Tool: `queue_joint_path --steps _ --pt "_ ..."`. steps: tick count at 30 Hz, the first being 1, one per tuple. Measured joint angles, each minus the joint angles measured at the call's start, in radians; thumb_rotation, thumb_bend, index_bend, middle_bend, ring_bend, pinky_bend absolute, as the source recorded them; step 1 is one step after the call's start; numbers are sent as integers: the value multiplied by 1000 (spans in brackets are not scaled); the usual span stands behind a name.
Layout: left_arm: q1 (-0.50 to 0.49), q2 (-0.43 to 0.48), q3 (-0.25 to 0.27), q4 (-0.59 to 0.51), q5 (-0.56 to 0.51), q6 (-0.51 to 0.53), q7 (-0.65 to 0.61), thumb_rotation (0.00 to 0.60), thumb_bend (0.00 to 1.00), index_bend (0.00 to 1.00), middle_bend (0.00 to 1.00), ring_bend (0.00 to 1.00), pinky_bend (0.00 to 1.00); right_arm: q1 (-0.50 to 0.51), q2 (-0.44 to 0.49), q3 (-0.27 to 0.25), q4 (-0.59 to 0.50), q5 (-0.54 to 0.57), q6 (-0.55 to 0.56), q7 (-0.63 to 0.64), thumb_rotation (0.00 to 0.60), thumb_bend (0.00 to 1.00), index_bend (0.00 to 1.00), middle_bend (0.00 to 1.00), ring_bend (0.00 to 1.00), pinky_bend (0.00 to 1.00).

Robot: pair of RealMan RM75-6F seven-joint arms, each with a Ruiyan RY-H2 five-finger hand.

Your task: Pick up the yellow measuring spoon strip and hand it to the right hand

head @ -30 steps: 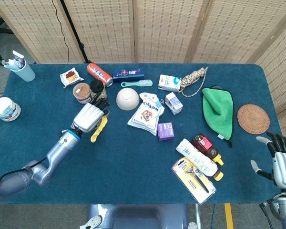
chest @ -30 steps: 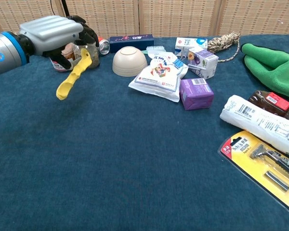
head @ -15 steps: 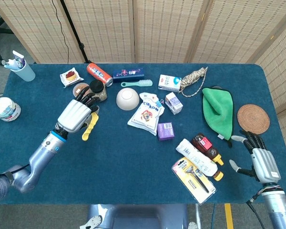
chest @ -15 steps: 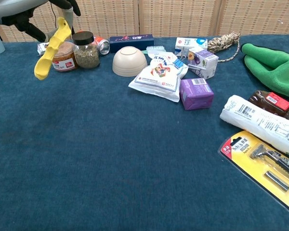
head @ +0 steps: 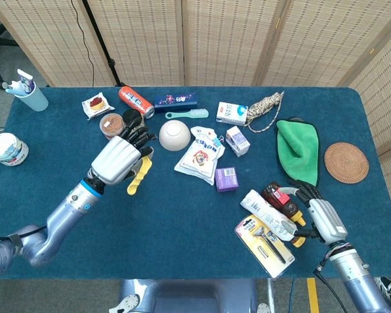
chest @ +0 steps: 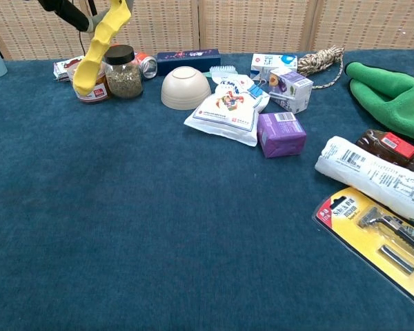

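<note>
My left hand (head: pixel 117 160) hangs above the left half of the blue table (head: pixel 182 222) and grips the yellow measuring spoon strip (head: pixel 139 176) by its upper end. The strip dangles from the fingers, clear of the cloth. In the chest view the strip (chest: pixel 100 45) hangs at the top left in front of the jars, with only dark fingertips (chest: pixel 67 9) showing at the frame's edge. My right hand (head: pixel 320 217) hovers at the right, above the brown bottle (head: pixel 281 199), fingers apart and holding nothing. The two hands are far apart.
Between the hands lie a cream bowl (head: pixel 174 135), a snack bag (head: pixel 200 154), a purple box (head: pixel 226 178), a white tube (head: pixel 268 215) and a yellow razor pack (head: pixel 266 240). A green cloth (head: pixel 298 151) and a woven coaster (head: pixel 346 162) sit right. Two jars (chest: pixel 124 71) stand behind the strip.
My left hand has risen with the strip and shifted back to the right. My right hand has come in from the table's right edge to the brown bottle.
</note>
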Motion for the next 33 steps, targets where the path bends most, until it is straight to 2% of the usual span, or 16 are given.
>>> queue_joint_path --steps 13,23,33 --pt "-40 -28 -38 -59 -43 -21 89 600 492 685 278 158 0 91 -30 21 4 26 -111 164 600 314 257 155 49 0" --pt "-78 -84 -69 -69 -73 -23 138 600 493 685 278 158 0 189 -92 51 48 48 -228 364 600 314 265 159 49 0" --pt "-100 -122 -76 -62 -66 -14 148 600 492 685 278 158 0 260 -137 74 84 51 -313 553 600 313 274 166 49 0"
